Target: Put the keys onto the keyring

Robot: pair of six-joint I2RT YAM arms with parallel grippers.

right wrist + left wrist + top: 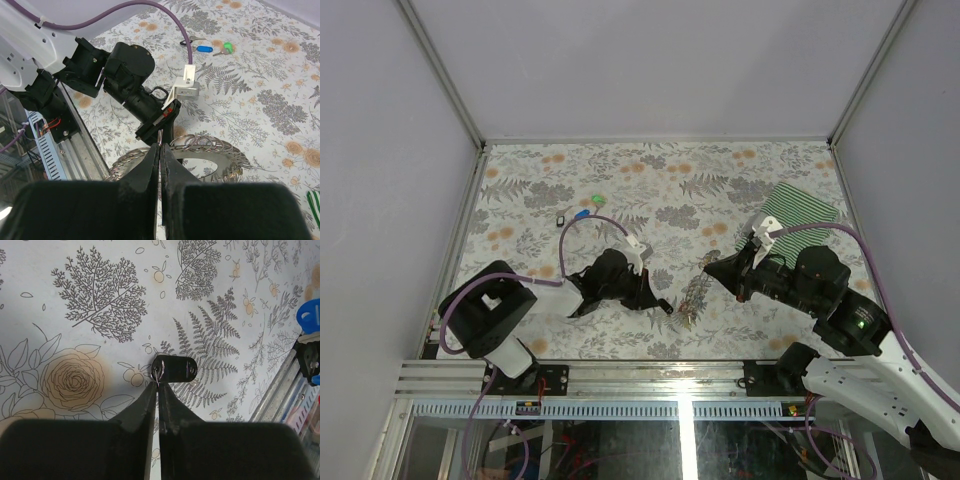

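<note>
The small black-headed key (174, 368) is pinched at its edge by the left end effector (158, 386) near the grey, coiled-looking keyring (215, 145), and the right end effector (160, 149) is seen fully closed.

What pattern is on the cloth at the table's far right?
The folded cloth is green with thin pale stripes; top external view.

By my count: one green key (598, 202), one blue key (582, 213), one black key (563, 218) beside them, a second black key (174, 368) apart, making four. One keyring (692, 297) and one striped cloth (800, 210) besides.
</note>
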